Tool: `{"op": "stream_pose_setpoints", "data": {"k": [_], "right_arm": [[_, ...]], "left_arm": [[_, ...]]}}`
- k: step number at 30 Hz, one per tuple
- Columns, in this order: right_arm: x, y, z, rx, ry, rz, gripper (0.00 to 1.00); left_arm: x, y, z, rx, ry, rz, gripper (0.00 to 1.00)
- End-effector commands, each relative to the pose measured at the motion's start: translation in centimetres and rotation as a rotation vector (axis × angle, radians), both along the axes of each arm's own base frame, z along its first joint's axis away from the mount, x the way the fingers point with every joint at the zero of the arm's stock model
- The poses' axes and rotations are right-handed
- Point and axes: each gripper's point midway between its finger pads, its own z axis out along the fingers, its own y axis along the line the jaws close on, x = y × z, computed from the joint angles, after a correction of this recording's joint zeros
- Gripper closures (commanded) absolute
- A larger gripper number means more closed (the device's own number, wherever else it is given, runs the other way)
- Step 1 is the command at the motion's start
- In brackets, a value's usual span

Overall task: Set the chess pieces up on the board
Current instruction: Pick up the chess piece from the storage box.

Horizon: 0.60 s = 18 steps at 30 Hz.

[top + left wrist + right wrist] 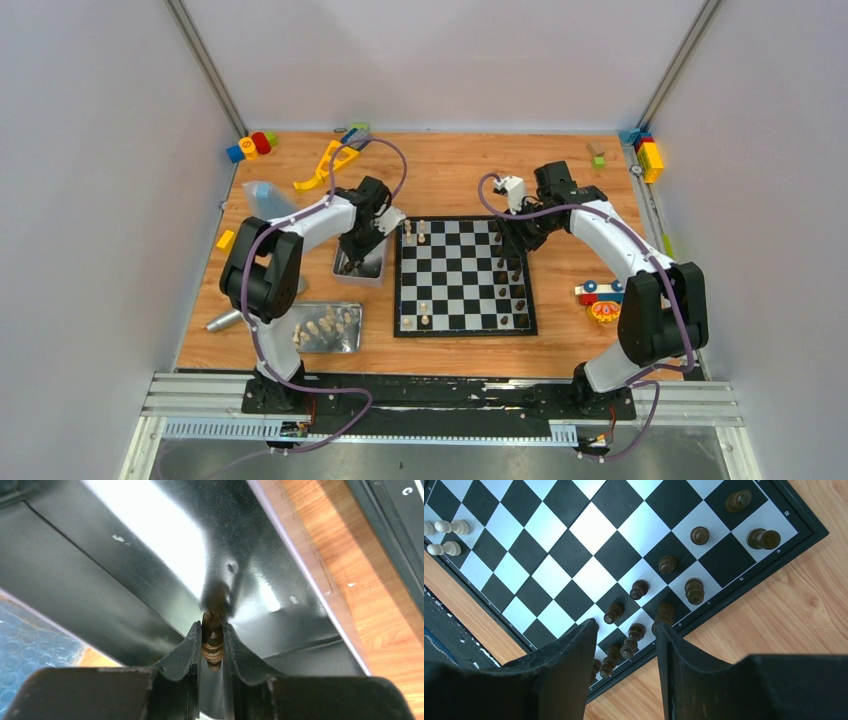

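Note:
The checkered board (455, 272) lies mid-table. Several dark brown pieces (508, 275) stand along its right columns and a few cream pieces (414, 234) at its left corners. My left gripper (352, 258) is down in the small metal tray (378, 270), shut on a dark brown chess piece (212, 640) that stands between its fingers. My right gripper (508, 238) hovers open over the board's far right part. In the right wrist view the board (589, 550) shows with dark pieces (634, 637) between and beyond the open gripper (626, 630), none held.
A larger metal tray (345, 342) with several cream pieces sits front left. A blue plastic bag (265, 197), yellow toy (320, 165) and coloured blocks (252, 146) lie at the back left. A wheeled toy (600, 297) sits right of the board, more blocks (648, 155) at the back right.

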Motion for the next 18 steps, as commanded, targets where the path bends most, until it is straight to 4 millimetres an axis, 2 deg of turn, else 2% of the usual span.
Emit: {"op": "stream_pose_setpoints", "data": {"k": [1,3,7,12,18], "right_arm": [[1.6,0.6,3.5,0.035,-0.106,0.010,0.52],[1.8,0.7,4.2,0.041,-0.121,0.010,0.52],[1.9,1.0,5.1,0.062,-0.139,0.014,0.53],[1.9,1.3,5.9,0.085,-0.154,0.022,0.53],[1.9,1.5,6.0,0.097,-0.160,0.026,0.53]], "left_arm": [[2.0,-1.0,4.2,-0.114,-0.123,-0.038,0.90],[2.6,-1.0,5.5,-0.153,-0.159,-0.044,0.94],[2.8,-2.4,8.0,-0.291,-0.211,-0.079,0.99],[2.1,-5.6,10.8,-0.490,-0.257,-0.176,0.99],[1.0,-9.3,13.1,-0.695,-0.247,-0.279,0.98]]}}
